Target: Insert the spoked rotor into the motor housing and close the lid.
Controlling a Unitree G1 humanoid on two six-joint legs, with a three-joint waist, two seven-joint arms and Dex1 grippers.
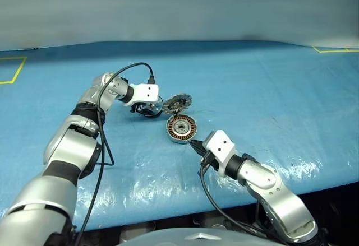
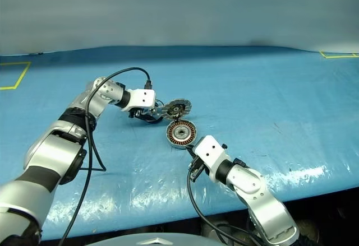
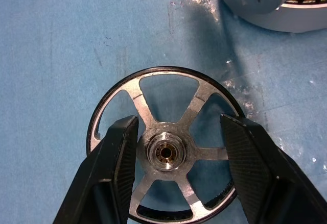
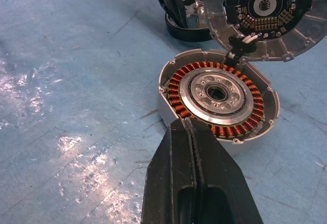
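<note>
The spoked rotor [image 3: 166,152] lies flat on the blue table, a silver wheel with a dark rim and a central hub. My left gripper [image 3: 181,127] is open just above it, one black finger on each side of the hub. Just right of it stands the lid [image 1: 177,103], tilted up at the far edge of the motor housing [image 4: 219,94], its toothed face towards the housing. The housing rests open on the table, showing copper windings around a silver hub. My right gripper [image 4: 191,132] is shut and empty, with its tip at the housing's near rim.
The blue table cover [image 1: 269,100] has glossy wrinkles near the front edge [image 1: 168,207]. Yellow tape marks [image 1: 12,69] sit at the far left and far right. A black cable [image 1: 104,139] hangs along my left arm.
</note>
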